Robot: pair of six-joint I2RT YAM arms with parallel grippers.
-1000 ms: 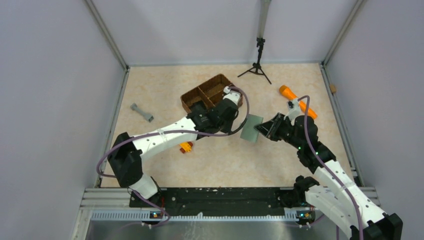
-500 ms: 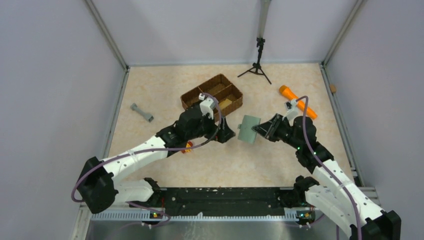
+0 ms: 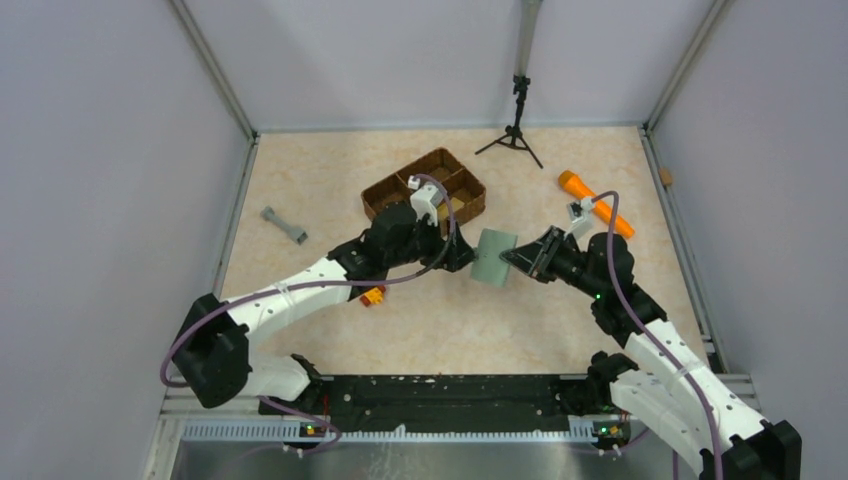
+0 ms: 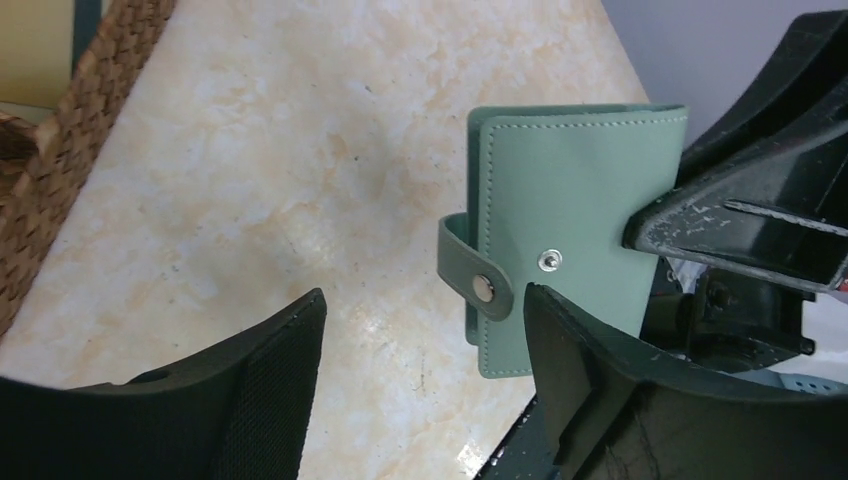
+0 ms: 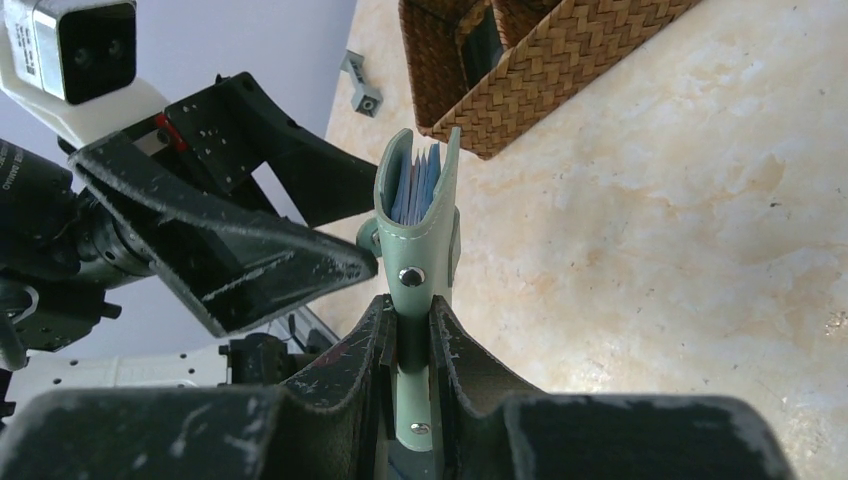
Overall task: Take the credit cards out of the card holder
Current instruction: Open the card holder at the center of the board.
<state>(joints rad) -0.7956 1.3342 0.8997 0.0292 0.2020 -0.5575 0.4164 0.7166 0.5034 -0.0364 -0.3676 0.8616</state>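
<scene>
The card holder (image 3: pixel 493 257) is a grey-green folding wallet held off the table, its snap tab (image 4: pixel 478 288) facing my left wrist camera. My right gripper (image 5: pixel 410 320) is shut on the holder's (image 5: pixel 415 230) lower edge, and pale blue inner pockets (image 5: pixel 420 185) show at its slightly parted top. My left gripper (image 4: pixel 425 300) is open just left of the holder (image 4: pixel 570 210), one finger (image 4: pixel 600 380) overlapping its corner, with the snap tab between the jaws. The credit cards are hidden from all views.
A brown woven basket (image 3: pixel 425 188) stands just behind my left gripper (image 3: pixel 462 255). An orange flashlight (image 3: pixel 595 203) lies right of it, with a small black tripod (image 3: pixel 515 130) at the back. A grey dumbbell-shaped piece (image 3: pixel 283 224) and a small orange object (image 3: pixel 372 295) lie to the left.
My left arm has risen a little at the holder's left side, and its gripper has opened. My right gripper has kept its hold on the holder.
</scene>
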